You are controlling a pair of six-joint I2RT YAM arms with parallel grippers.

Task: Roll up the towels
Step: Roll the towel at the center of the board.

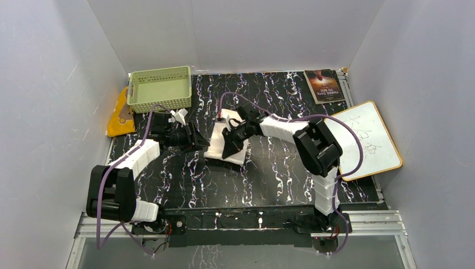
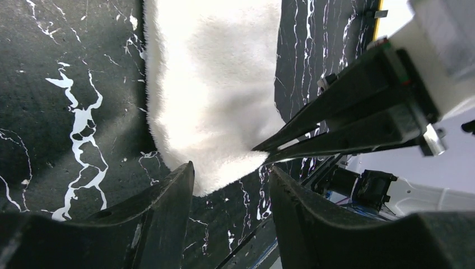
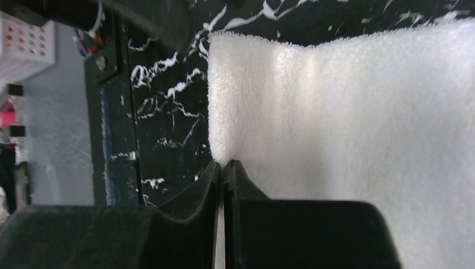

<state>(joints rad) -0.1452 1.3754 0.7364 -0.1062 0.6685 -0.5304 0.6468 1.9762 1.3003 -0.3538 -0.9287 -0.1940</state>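
The cream-white towel (image 1: 215,147) is lying with its near end lifted at the middle of the black marbled counter (image 1: 269,174). Its long axis is running away from the arm bases, tilting a little to the left at the near end. The right claw (image 1: 228,152) is clenching the cloth by the towel's near edge — its fingertips are pressing together on it. The left claw (image 1: 200,143) is hanging released just beside the towel's left edge, jaws apart and gripping nothing. The orange-yellow towel (image 1: 120,115) is lying at the counter's far left edge — just beside the pale green slotted basket (image 1: 159,88).
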